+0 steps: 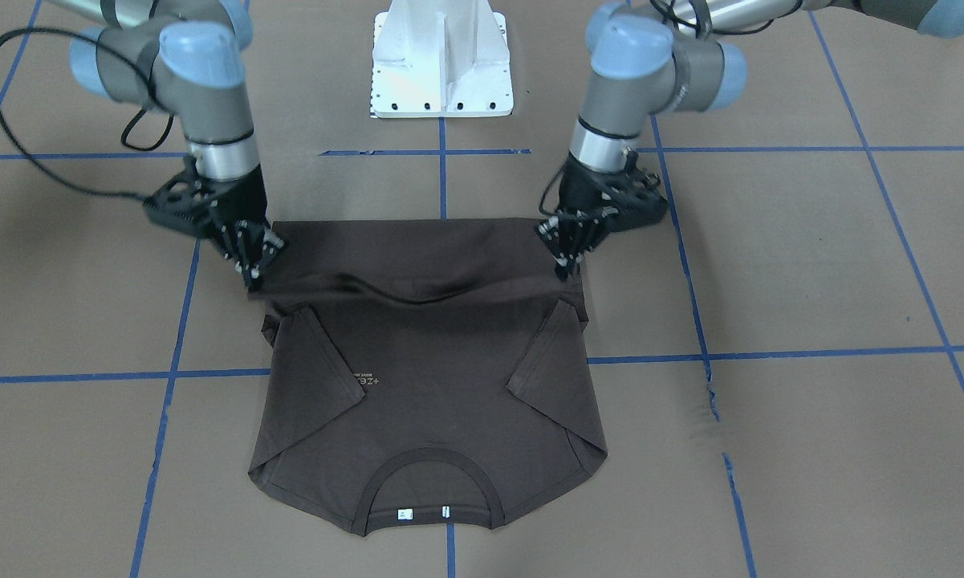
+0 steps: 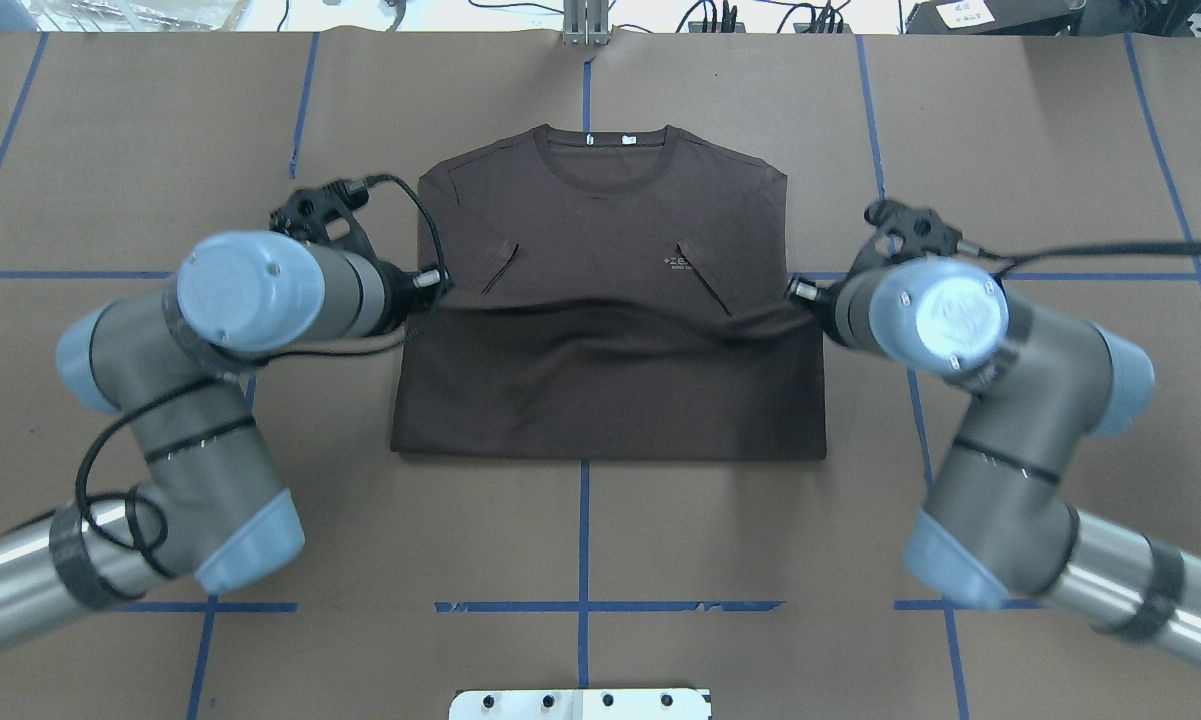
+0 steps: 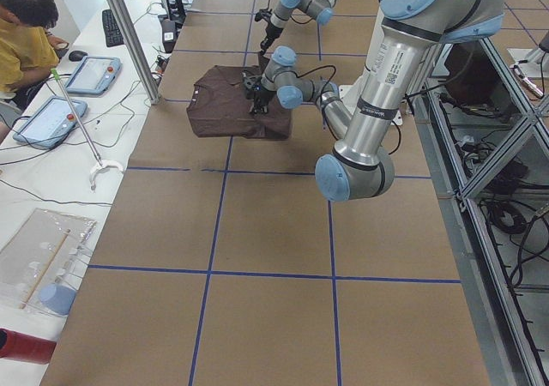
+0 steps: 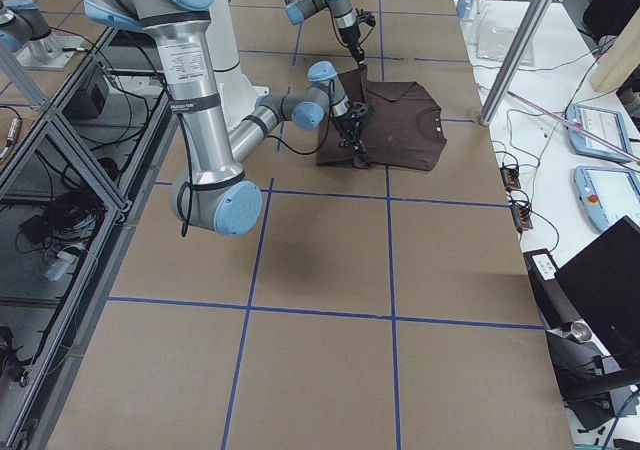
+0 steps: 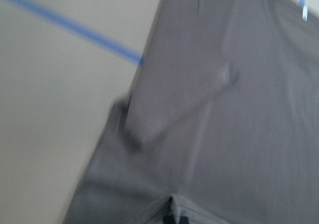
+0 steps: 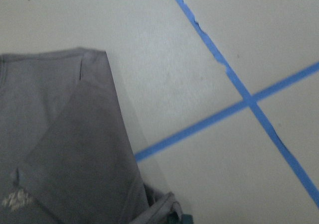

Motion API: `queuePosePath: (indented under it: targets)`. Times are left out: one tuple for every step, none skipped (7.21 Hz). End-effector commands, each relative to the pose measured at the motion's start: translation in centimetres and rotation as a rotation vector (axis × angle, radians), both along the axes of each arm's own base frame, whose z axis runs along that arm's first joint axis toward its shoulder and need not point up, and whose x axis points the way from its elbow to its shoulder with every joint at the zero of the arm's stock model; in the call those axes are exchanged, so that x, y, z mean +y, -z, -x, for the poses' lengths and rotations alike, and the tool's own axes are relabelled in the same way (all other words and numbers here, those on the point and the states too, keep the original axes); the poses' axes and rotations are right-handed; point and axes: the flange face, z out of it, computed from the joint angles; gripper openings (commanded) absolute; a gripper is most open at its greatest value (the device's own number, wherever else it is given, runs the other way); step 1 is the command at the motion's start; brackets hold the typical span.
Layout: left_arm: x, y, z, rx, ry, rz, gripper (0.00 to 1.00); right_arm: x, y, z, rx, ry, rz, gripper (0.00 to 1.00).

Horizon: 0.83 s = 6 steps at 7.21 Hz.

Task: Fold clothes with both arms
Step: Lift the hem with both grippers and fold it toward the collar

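Observation:
The dark grey-brown T-shirt [image 1: 425,401] lies on the brown table with its collar and white neck tags away from the robot and both sleeves folded inward. Its hem half is lifted and doubled over the body [image 2: 610,390], with the fold line on the robot's side. My left gripper [image 1: 563,266] is shut on the hem's corner on my left; it also shows in the overhead view [image 2: 436,290]. My right gripper [image 1: 254,277] is shut on the other hem corner [image 2: 794,290]. The hem sags between them. The wrist views show the shirt [image 5: 239,134] [image 6: 65,149] just beneath.
The white pedestal base [image 1: 441,64] stands behind the shirt on the robot's side. Blue tape lines [image 1: 811,353] cross the brown table. An operator [image 3: 26,26] sits at a side bench with tablets [image 3: 43,120], and a metal pole [image 3: 129,34] stands there.

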Motion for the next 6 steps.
queuePosePath:
  targets:
    - [-6.5, -2.0, 1.1, -0.07, 0.046, -0.028, 0.0, -10.9, -1.6, -1.7, 0.109, -0.017, 0.016, 0.0]
    - [-7.2, -1.6, 0.3, -0.072, 0.045, -0.028, 0.0, -13.9, -1.4, -0.4, 0.139, -0.019, 0.029, 0.0]
    - [-7.4, -0.8, -0.1, -0.063, 0.045, -0.034, 0.0, -15.7, -0.3, 1.2, 0.147, -0.022, 0.035, 0.0]
    - [-7.8, -0.3, -0.4, -0.06, 0.048, -0.037, 0.0, -16.2, 1.2, 2.2, 0.136, -0.018, 0.029, 0.0]
    - [-8.4, -1.4, -0.8, -0.072, 0.068, -0.049, 0.0, -16.6, 2.3, 2.9, 0.127, -0.018, 0.029, 0.0]
    - [-9.2, -3.1, -1.2, -0.112, 0.101, -0.049, 0.0, -16.3, 1.8, 3.5, 0.135, -0.007, 0.031, 0.0]
